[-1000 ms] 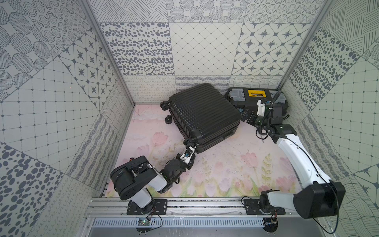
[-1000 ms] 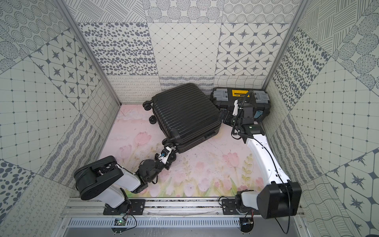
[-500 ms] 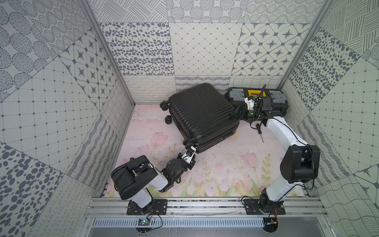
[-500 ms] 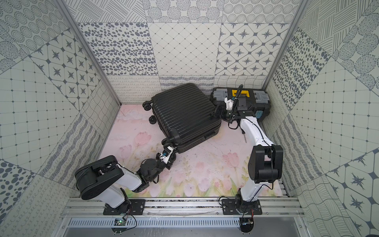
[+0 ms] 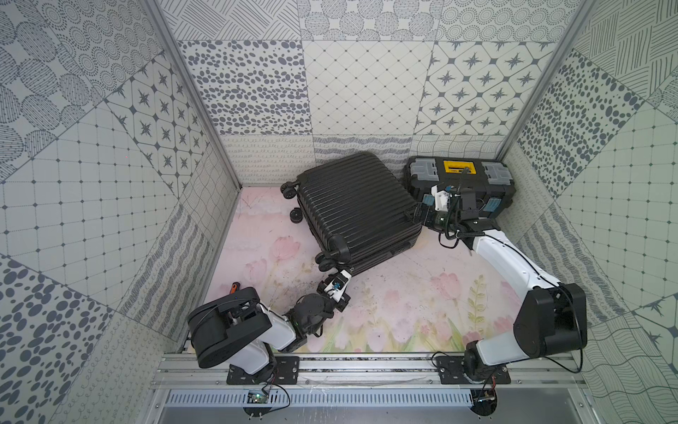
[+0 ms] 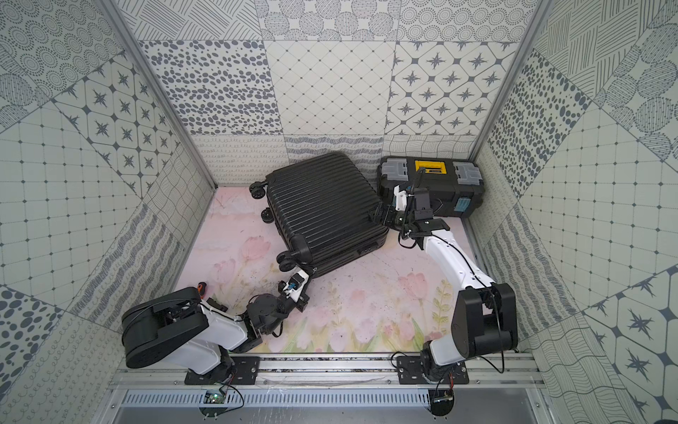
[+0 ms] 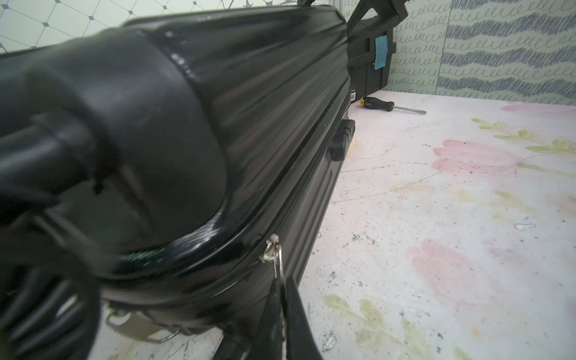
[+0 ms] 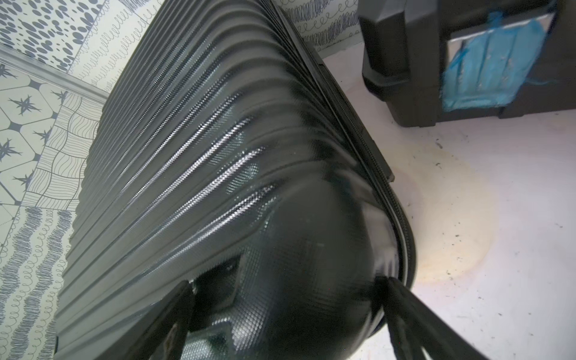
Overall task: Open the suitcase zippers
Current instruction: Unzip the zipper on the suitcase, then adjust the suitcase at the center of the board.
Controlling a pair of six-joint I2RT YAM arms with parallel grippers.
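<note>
Suitcase (image 5: 352, 205): ribbed, glossy black hard shell, rounded corners. My left gripper (image 7: 280, 290) pinches its small metal zipper pull (image 7: 274, 252). My right gripper (image 8: 286, 283), jaws spread, has swung from the toolbox (image 5: 491, 172) to straddle a corner.

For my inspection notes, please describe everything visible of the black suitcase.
The suitcase is a black, ribbed hard-shell case with spinner wheels, closed, lying flat on the flowered mat, beside the toolbox. The left gripper pinches a metal zipper pull at its near corner; the open right gripper straddles another corner.
</note>
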